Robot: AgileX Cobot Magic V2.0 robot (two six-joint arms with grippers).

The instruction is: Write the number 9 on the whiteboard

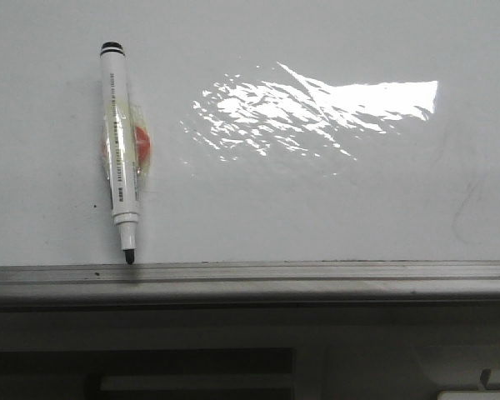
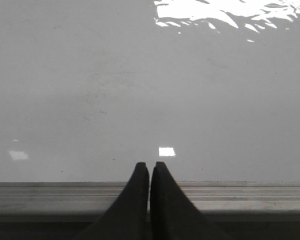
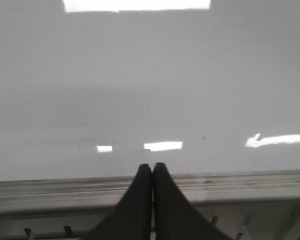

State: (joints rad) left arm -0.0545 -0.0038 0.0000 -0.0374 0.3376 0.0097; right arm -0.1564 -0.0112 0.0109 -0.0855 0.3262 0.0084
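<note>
The whiteboard [image 1: 333,192] is lying flat as a large glossy white sheet, its surface throwing back a ragged, rippled patch of glare [image 1: 317,112] and carrying a faint grey curved smudge [image 1: 467,204] toward the right side in the front view. A ribbed grey metal rail [image 1: 250,273] is running along its near edge, dull and slightly scuffed. A marker [image 1: 121,150] is resting on the board: a slim white cylinder with a black end cap, small printed lettering along the barrel, and an exposed black tip touching the rail; clear crinkled tape and an orange-red round piece [image 1: 140,143] are sitting at its middle. No drawn number 9 is showing on the board in any view. The left gripper [image 2: 149,165] is hovering over the rail with its two matte black, tapered fingers pressed together, holding nothing, the board's bare white surface stretching out beyond the tips. The right gripper [image 3: 152,165] is posing the same way, its dark curved fingers meeting at the points with nothing between them, the rail lying just beneath and the board extending ahead. The marker is not appearing in either wrist view.
</note>
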